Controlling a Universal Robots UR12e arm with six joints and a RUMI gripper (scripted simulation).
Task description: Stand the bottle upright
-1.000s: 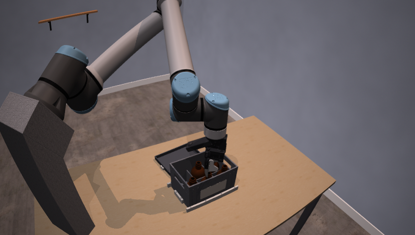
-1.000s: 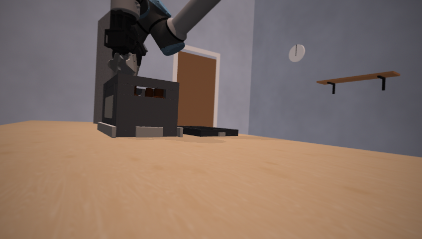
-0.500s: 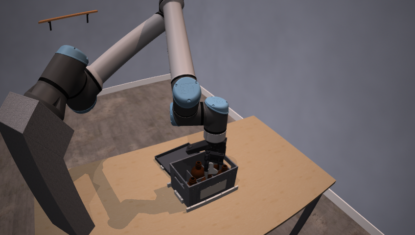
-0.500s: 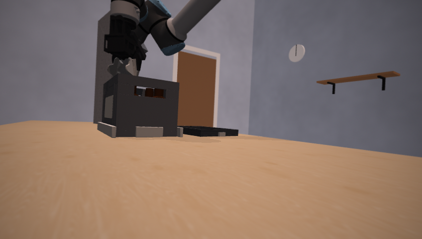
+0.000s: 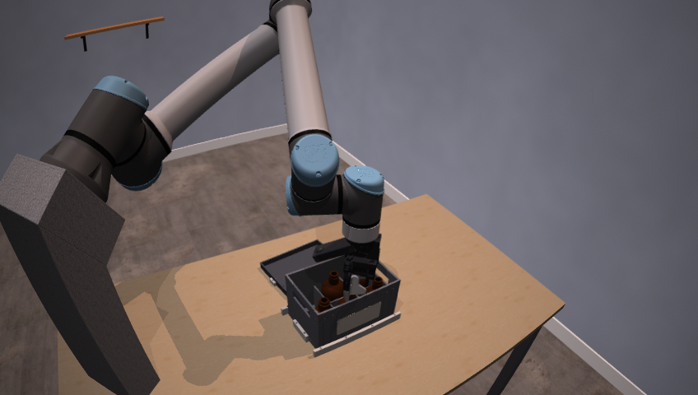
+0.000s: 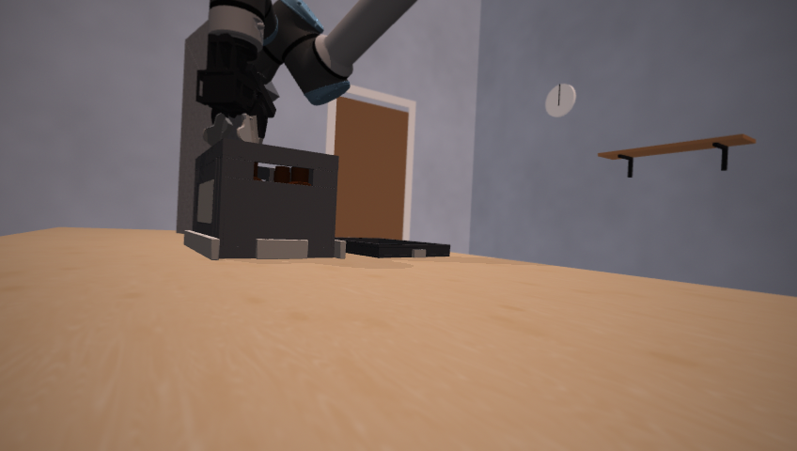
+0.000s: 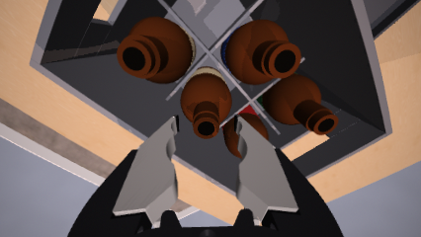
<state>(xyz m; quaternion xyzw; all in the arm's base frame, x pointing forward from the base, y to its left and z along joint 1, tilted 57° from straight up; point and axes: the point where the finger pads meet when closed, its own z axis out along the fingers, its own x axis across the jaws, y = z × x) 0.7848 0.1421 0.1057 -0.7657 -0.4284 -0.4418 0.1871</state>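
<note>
So far all five bottles sat in the crate (image 5: pixel 360 315) (image 6: pixel 279 212) (image 7: pixel 114 120), my gripper (image 5: pixel 360 288) (image 6: pixel 231 131) (image 7: pixel 207 116) was open and empty, and the tray (image 5: pixel 299 262) (image 6: pixel 391 247) still needed its bottle

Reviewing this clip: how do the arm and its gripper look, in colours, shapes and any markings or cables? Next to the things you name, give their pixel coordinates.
The arm (image 5: pixel 302 73) (image 6: pixel 363 30) has smooth, pale grey tubes, dark grey joint housings and rounded light-blue caps. A pale grey collar sits above the gripper (image 5: pixel 353 293) (image 7: pixel 207 121), whose body is black and blocky, with flat grey metal fingers notched along their inner edges. No lettering is legible, and no loose cable shows.
</note>
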